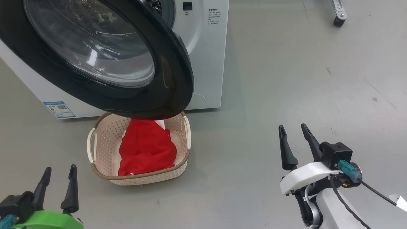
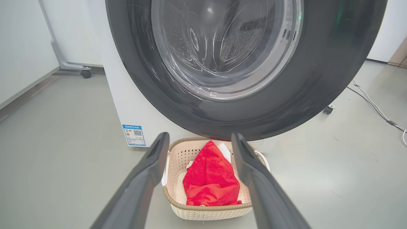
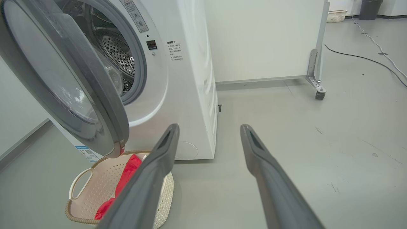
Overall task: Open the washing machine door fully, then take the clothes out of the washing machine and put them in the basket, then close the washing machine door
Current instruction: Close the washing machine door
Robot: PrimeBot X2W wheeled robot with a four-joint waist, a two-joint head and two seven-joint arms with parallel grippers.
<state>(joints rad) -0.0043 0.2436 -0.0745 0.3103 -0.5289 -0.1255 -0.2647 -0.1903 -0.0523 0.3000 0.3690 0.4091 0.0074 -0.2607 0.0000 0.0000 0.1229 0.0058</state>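
Observation:
The washing machine door stands swung out, partly open, from the white washing machine, its black rim hanging over the basket's far end. The cream basket sits on the floor in front, with the red clothes lying inside. In the right wrist view the steel drum shows behind the door. My left gripper is open at the lower left, short of the basket, clothes and door beyond its fingers. My right gripper is open over bare floor at the right.
A blue label marks the machine's lower front. A caster foot of a white panel stands at the far right. Cables run across the floor behind. Grey floor spreads to the right of the machine.

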